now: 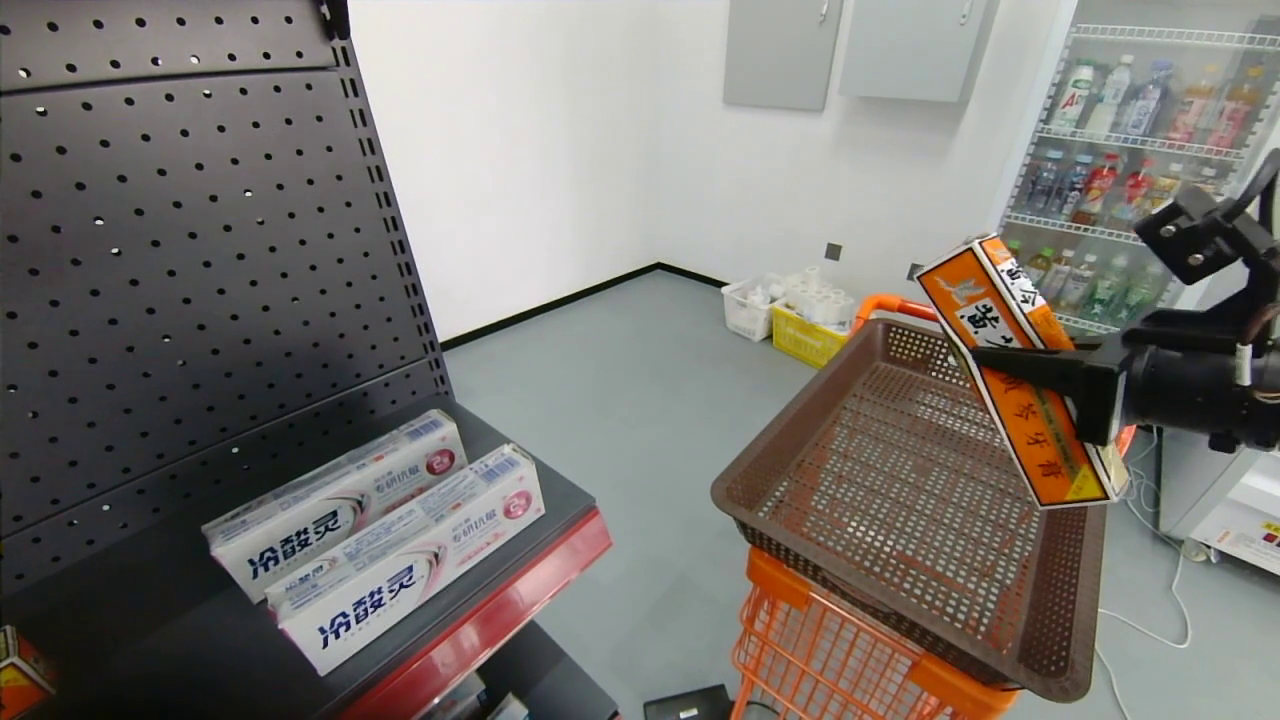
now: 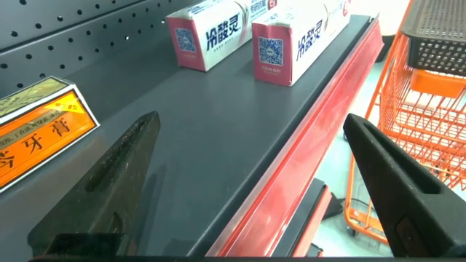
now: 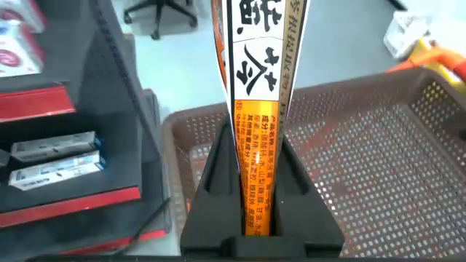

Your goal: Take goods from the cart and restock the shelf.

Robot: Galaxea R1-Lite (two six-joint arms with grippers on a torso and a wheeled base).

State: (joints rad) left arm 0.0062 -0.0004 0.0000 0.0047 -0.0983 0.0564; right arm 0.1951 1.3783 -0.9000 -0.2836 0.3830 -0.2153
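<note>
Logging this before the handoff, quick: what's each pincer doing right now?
Left pincer: open, empty, over the shelf.
Right pincer: shut on the orange box, above the cart basket.

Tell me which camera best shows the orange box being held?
The head view: the orange toothpaste box hangs tilted over the brown basket, its broad face visible, pinched by the right tool. The right wrist view sees it edge-on. The left wrist view faces the shelf.

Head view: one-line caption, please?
Right gripper holds an orange box over the brown cart basket; two white boxes lie on the shelf.
</note>
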